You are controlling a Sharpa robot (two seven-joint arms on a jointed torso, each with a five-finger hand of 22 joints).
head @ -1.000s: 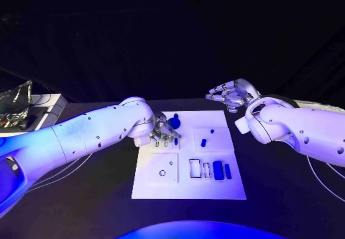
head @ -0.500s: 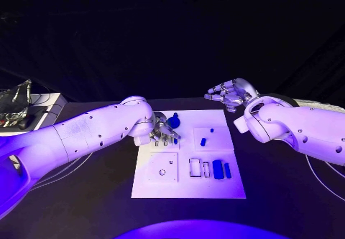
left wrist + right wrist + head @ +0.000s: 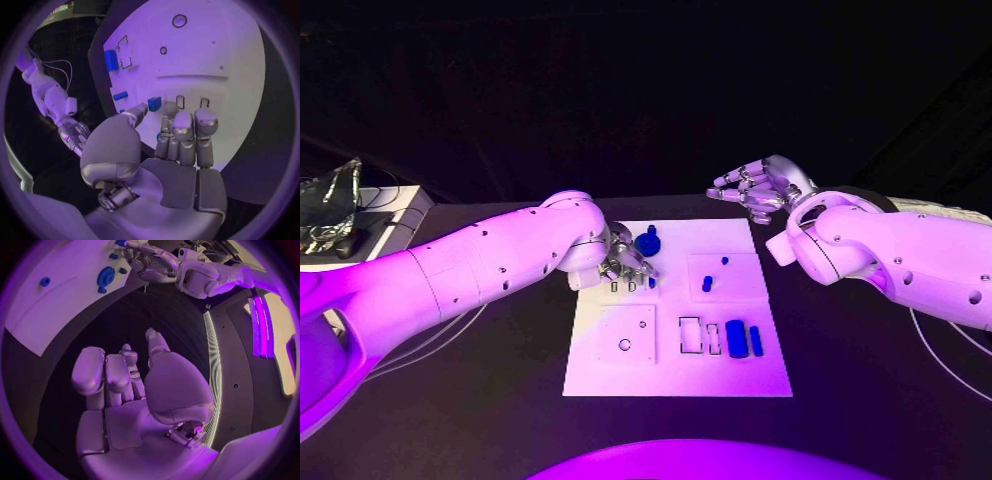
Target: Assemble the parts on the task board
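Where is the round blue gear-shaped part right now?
In the head view, the round blue gear-shaped part sits at the far edge of the white task board, just beyond the left robot hand.

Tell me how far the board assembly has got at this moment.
Early stage. Nothing looks clearly finished: blue parts lie loose on the task board, beside unfilled outlines. In hand: the left hand works at small slots with a small blue piece at its fingertips. The right hand hovers off-board, holding nothing.

I count one task board (image 3: 678, 375) and six blue parts on it: one round part (image 3: 648, 242) just beside my left fingers (image 3: 626, 262), two small pegs (image 3: 708, 285), two bars (image 3: 737, 339), one small block (image 3: 652, 283).
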